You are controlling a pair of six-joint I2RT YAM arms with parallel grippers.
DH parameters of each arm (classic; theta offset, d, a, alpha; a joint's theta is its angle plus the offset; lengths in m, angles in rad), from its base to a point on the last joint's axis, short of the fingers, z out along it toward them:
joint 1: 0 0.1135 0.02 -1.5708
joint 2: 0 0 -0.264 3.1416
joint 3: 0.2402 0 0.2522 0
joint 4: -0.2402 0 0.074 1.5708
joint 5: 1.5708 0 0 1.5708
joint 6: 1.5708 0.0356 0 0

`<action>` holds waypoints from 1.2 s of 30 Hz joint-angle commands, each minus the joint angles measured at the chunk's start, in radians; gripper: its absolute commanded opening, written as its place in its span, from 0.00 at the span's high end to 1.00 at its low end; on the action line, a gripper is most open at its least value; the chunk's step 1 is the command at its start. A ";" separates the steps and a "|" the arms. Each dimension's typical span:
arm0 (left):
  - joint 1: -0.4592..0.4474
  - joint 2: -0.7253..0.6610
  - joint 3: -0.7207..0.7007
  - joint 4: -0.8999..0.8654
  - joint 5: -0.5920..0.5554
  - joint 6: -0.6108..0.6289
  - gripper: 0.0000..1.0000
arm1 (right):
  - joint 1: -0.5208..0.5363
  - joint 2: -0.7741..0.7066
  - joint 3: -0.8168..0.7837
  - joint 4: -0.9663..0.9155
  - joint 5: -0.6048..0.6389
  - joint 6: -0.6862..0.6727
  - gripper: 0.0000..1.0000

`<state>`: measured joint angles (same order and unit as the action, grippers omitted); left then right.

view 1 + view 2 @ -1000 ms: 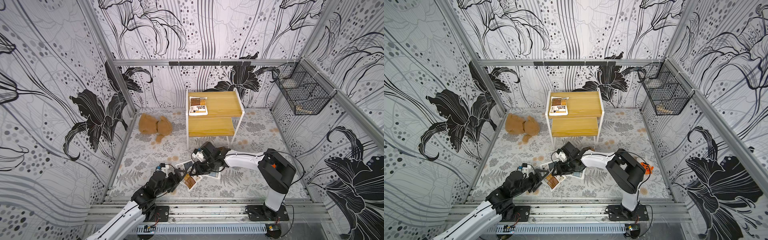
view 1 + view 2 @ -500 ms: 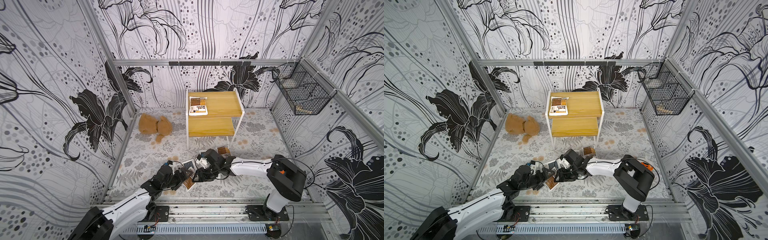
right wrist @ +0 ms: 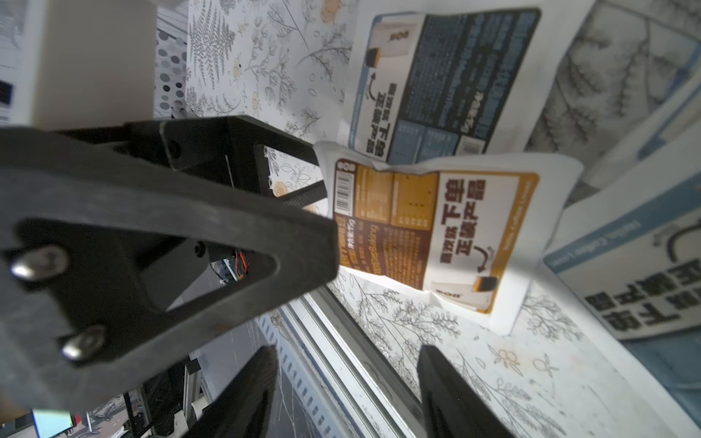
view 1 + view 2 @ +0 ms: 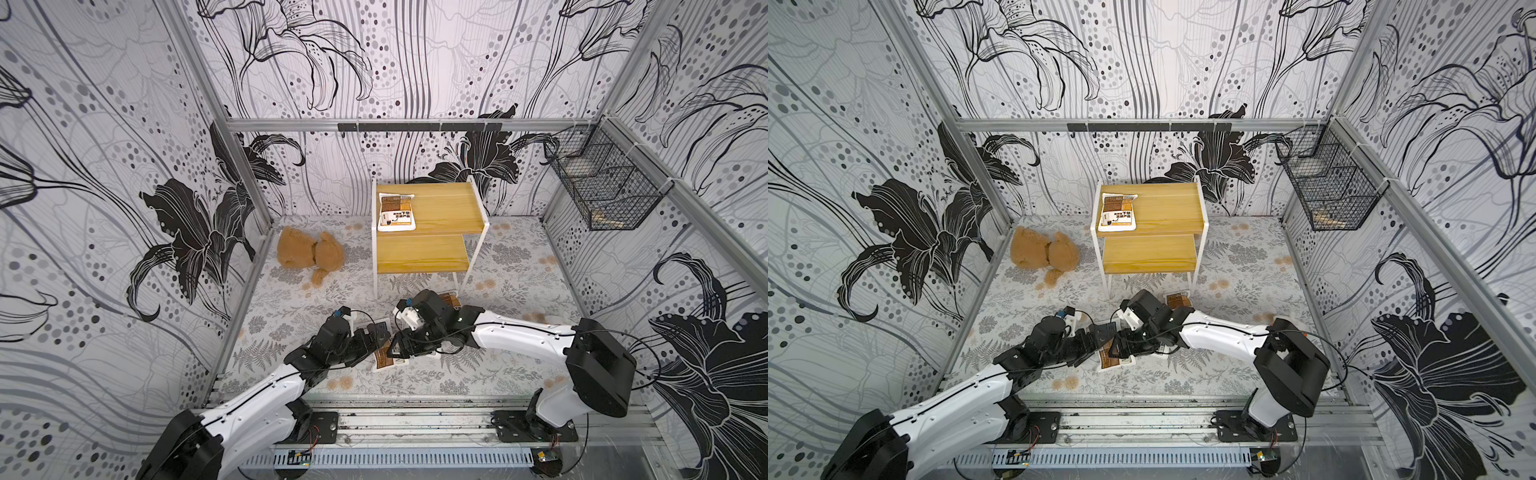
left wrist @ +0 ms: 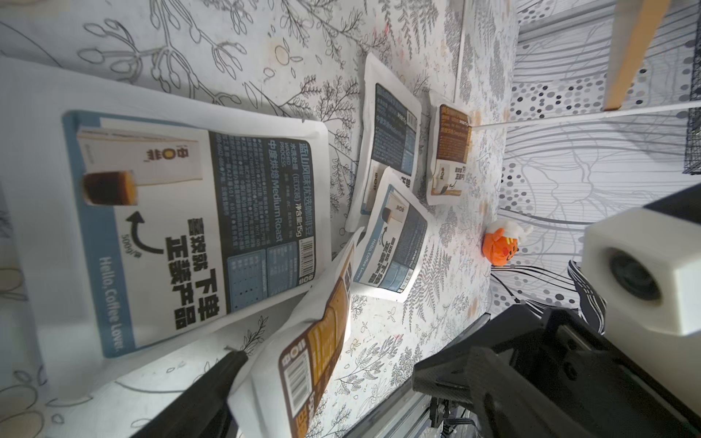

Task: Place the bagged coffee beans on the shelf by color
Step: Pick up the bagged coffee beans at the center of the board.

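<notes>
Right wrist view: right gripper [image 3: 345, 364] gapes empty; left gripper [image 3: 318, 172], wide open, at the edge of a brown pouch [image 3: 436, 227] on the desk [image 3: 478, 364]. Both top views: another pouch [image 4: 397, 212] mid-frame on the shelf [image 4: 449, 208], top board

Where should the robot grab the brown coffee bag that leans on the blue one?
Probably the white seam at its barcode end. The brown bag lies tilted, one edge resting on a blue bag, so that end seems lifted up. The open left pincer faces it: slide in from the left arm's side, one finger under, one over.
</notes>
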<state>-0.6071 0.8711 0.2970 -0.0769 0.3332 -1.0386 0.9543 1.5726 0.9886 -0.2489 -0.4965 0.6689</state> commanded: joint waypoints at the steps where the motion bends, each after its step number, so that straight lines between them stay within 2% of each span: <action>1: -0.006 -0.082 -0.009 -0.091 -0.036 -0.019 0.05 | -0.005 0.048 0.070 -0.067 -0.007 -0.086 0.34; 6: -0.032 -0.254 -0.090 -0.139 -0.069 -0.109 0.05 | -0.016 0.157 0.163 -0.110 -0.033 -0.140 0.34; 10: -0.036 -0.301 -0.150 -0.122 -0.063 -0.150 0.05 | -0.036 0.202 0.203 -0.116 -0.037 -0.152 0.34; 20: -0.038 -0.189 -0.156 -0.054 -0.046 -0.105 0.07 | -0.046 0.177 0.120 -0.057 -0.039 -0.109 0.34; 30: -0.039 -0.095 -0.184 0.067 -0.037 -0.099 0.21 | -0.048 0.131 -0.028 0.047 -0.042 -0.052 0.34; 36: -0.037 -0.053 -0.187 0.121 -0.031 -0.096 0.35 | -0.046 0.141 -0.068 0.094 -0.046 -0.036 0.36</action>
<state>-0.6411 0.8005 0.1265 -0.0269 0.2958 -1.1492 0.9054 1.7287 0.9394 -0.1982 -0.5308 0.6136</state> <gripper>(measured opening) 0.657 0.645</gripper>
